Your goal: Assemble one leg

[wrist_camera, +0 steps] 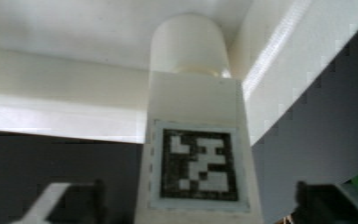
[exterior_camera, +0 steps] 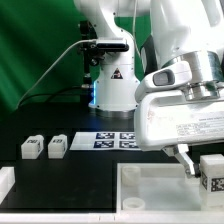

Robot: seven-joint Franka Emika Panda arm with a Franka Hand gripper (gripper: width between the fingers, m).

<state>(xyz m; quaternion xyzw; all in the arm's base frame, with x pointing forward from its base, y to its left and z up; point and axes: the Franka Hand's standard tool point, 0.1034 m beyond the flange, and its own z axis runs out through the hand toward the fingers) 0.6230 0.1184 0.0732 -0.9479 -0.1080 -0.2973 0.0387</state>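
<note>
A leg [wrist_camera: 197,110], a small white block with a black-and-white tag, stands between my two fingers in the wrist view. My gripper [wrist_camera: 197,208] is open, with a dark gap between the leg and each finger. In the exterior view this leg [exterior_camera: 212,172] is at the far right, over the right end of the large white tray-like part [exterior_camera: 150,192]. One dark finger [exterior_camera: 187,162] shows beside it; the other is out of frame. Two more legs [exterior_camera: 31,148] [exterior_camera: 57,146] lie on the black table at the exterior view's left.
The marker board [exterior_camera: 112,140] lies behind the tray-like part. The robot base [exterior_camera: 112,85] stands at the back before a green curtain. A white piece [exterior_camera: 5,185] shows at the exterior view's lower left edge.
</note>
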